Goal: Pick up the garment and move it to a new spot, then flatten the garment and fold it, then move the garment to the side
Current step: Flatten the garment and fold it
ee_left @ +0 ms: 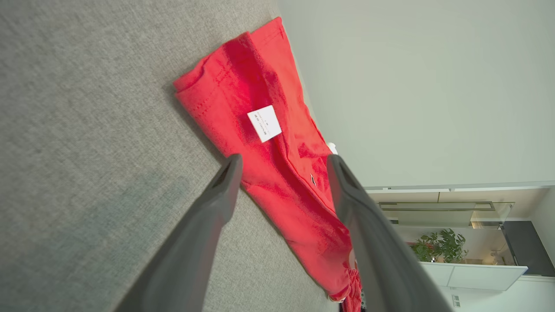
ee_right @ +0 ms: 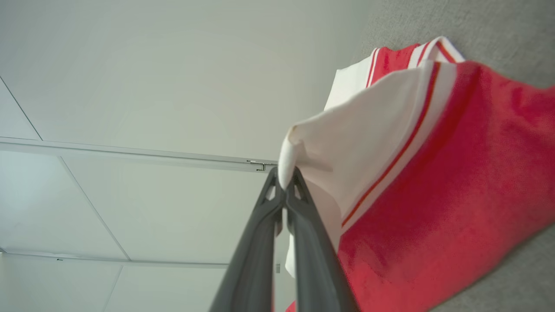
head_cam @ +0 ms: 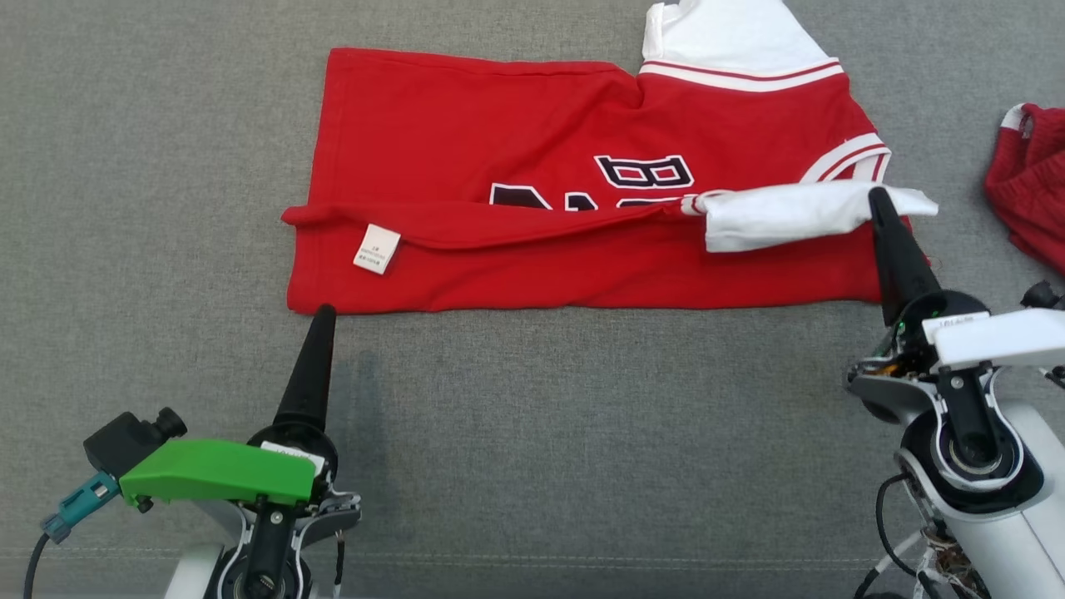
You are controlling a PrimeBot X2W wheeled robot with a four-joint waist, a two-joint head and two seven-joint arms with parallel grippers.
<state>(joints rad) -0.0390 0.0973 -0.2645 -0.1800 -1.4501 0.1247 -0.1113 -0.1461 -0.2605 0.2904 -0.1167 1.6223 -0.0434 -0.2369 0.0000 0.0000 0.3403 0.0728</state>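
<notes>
Red jersey point(head_cam: 532, 150) lies flat mid grey surface point(head_cam: 166, 249), near edge folded over. Right gripper point(head_cam: 879, 200) pinched on white sleeve point(head_cam: 790, 216); left gripper point(head_cam: 324, 313) spread wide, empty, at hem corner. Judged: folding under way; further folds, move aside remaining

garment point(head_cam: 499, 125): on surface point(head_cam: 582, 416), centre | second garment point(head_cam: 1036, 183): right, well apart | tag point(head_cam: 378, 248): on garment's near-left fold
</notes>
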